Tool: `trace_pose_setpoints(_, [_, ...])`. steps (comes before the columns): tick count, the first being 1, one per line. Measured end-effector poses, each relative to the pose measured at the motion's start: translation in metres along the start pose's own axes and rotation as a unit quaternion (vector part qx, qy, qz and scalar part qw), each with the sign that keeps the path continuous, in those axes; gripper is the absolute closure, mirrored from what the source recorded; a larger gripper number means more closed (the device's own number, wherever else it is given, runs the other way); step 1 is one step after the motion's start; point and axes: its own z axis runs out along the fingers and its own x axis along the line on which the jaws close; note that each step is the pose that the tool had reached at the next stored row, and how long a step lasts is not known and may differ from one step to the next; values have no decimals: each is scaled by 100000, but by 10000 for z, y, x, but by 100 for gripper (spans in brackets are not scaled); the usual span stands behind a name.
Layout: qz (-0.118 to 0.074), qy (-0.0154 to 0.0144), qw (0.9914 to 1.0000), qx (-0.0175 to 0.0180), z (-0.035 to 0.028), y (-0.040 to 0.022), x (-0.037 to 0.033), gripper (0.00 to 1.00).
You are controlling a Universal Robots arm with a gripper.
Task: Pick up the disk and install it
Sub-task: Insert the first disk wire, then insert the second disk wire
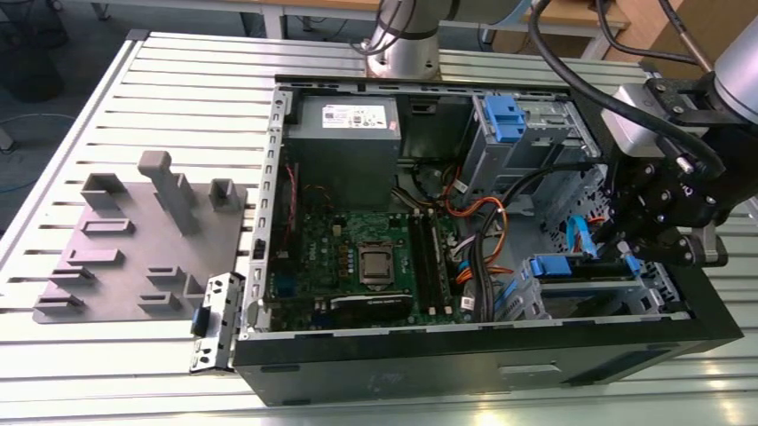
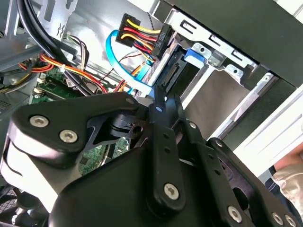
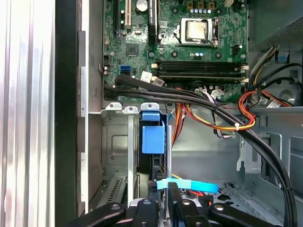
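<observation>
disk [image 3: 152,156] seated edge-on in bay, install step judged near done; gripper [image 3: 165,198] poised above, jaw state not discernible.

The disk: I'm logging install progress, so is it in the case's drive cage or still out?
In. The disk stands on edge inside the cage, with the gripper right at its end.
</observation>
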Motion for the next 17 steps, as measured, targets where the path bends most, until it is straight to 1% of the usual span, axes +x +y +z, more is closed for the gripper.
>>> trace_pose_setpoints(4, [-1, 1, 100000, 0, 0, -8, 1, 76])
trace_pose_setpoints(5, [-5, 6, 100000, 48, 0, -8, 1, 76])
trace_pose_setpoints(12, [-3, 195, 100000, 50, 0, -7, 1, 76])
trace_pose_setpoints(17, [4, 189, 100000, 25, -14, -7, 0, 76])
